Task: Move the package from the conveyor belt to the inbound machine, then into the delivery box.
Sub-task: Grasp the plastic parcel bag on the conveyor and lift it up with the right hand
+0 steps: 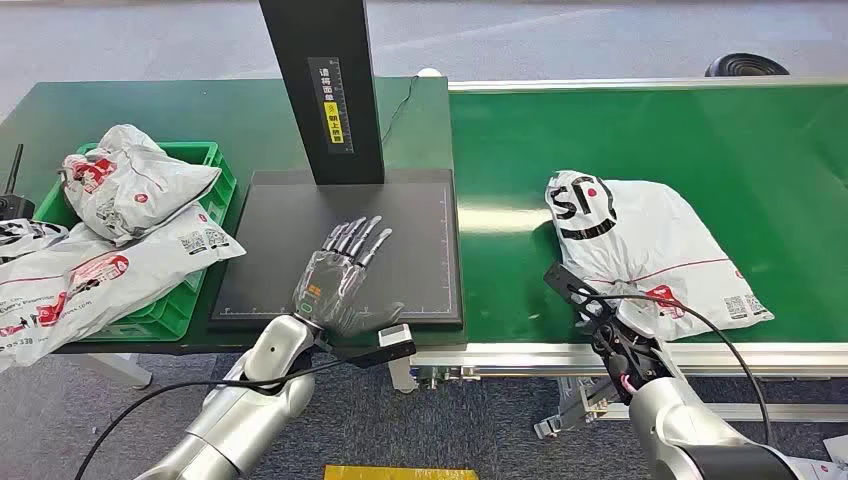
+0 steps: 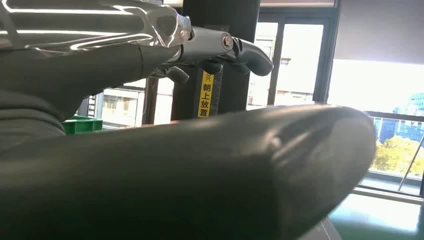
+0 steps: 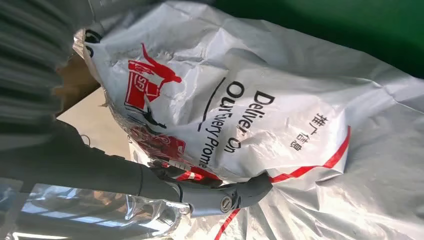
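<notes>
- Right hand (image 1: 612,335) – at the near edge of the conveyor belt (image 1: 500,300); fingers (image 3: 235,195) closed on the near end of the package (image 1: 650,250), gripping it
- Left hand (image 1: 340,270) – flat above the inbound machine (image 1: 420,250), fingers spread, holding nothing
- Package – lies on the belt, right of the machine
- Delivery box (image 1: 200,155) – green, far left; holds other white parcels (image 1: 130,185)

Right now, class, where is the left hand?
Head view: the left hand hovers open above the dark scanner plate, between the green box and the conveyor belt.
</notes>
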